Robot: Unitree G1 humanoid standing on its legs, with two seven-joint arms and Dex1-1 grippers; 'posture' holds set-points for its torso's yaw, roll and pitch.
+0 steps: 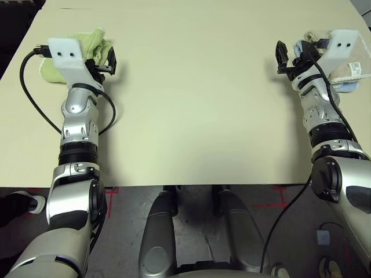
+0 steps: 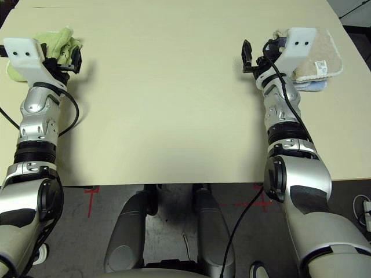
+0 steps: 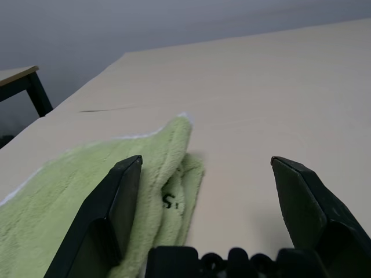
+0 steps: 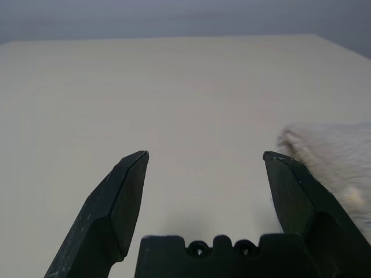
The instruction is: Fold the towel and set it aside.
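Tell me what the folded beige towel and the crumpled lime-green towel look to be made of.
The folded beige towel looks like soft terry, probably cotton: its surface is fuzzy and matte, with a pale stitched edge. The crumpled lime-green towel seems a similar plush terry, judging by its short nap and thick, rounded folds; cotton or microfibre, I can't tell which.
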